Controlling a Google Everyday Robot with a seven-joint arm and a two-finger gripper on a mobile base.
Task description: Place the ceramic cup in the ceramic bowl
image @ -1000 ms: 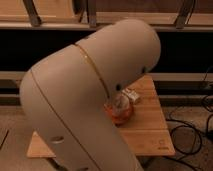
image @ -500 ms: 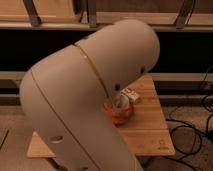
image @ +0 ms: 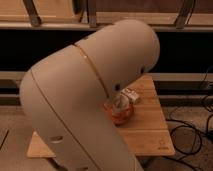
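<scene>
**Releasing the cup into the bowl, arm blocking the view**

Looming across most of the camera view, the robot's bulky beige arm [image: 85, 100] reaches down toward the light wooden table [image: 150, 135]. The gripper [image: 116, 100] sits at the arm's lower end, right above the shallow glossy orange-red ceramic bowl [image: 121, 116], which rests near the table's middle. A pale ceramic cup [image: 120, 104] appears inside the bowl's rim, directly under the gripper, so the coming move looks purely vertical. Whether the cup's base touches the bowl cannot be told.

Just beyond the bowl, toward the table's far edge, lies a small white rectangular block with dark marks [image: 131, 94], close enough to mind on retreat. To the right the tabletop offers open room; black cables [image: 192, 120] trail on the floor past its right edge.
</scene>
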